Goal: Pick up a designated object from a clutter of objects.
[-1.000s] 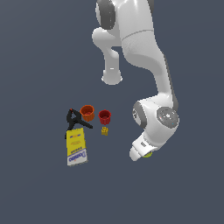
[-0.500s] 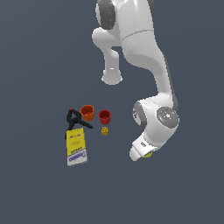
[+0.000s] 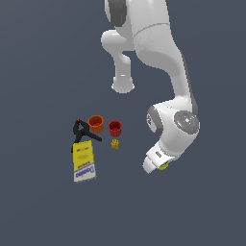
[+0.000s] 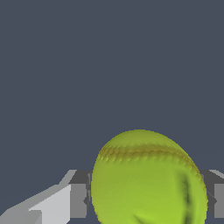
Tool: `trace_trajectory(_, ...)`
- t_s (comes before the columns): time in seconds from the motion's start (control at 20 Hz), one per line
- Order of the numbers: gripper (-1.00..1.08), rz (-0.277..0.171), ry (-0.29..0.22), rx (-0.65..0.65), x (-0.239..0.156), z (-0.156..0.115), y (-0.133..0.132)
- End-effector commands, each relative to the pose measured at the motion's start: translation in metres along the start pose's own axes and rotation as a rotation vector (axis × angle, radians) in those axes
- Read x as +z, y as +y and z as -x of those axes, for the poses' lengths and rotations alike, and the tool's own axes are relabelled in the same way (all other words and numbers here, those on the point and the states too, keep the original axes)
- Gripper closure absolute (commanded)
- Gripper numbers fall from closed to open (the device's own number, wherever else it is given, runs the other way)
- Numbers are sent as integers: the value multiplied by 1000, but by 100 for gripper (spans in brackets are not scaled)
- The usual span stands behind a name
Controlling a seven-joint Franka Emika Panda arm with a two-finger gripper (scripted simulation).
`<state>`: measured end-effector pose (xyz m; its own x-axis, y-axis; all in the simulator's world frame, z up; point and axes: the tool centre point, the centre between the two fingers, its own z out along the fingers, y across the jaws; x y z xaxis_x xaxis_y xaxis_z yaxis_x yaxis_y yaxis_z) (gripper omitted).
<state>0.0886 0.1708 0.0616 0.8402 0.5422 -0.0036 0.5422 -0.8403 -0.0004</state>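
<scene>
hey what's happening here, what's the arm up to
A white robot arm has brought its gripper down over a yellow-green ball, off to the exterior view's right of the other items. The wrist view shows the ball sitting between the jaws, one on each side; whether they press it yet is unclear. The orange cup, red cup, black clamp, small yellow die and flat yellow box lie apart from the arm.

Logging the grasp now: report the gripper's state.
Gripper: fingers on either side of the ball; whether they are clamped on it cannot be told.
</scene>
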Motion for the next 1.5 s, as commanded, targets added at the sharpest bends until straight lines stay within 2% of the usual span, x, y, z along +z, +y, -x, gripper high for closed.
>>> trace_trajectory(0.0,108,1,3,0,-13,2,-3)
trace_trajectory(0.35,108,2,2,-1,-66,15,-17)
trace_trajectory(1.1,108,2,3,-2,-229,52,-62)
trace_trajectory(1.45,108,1,3,-2,-293,64,-78)
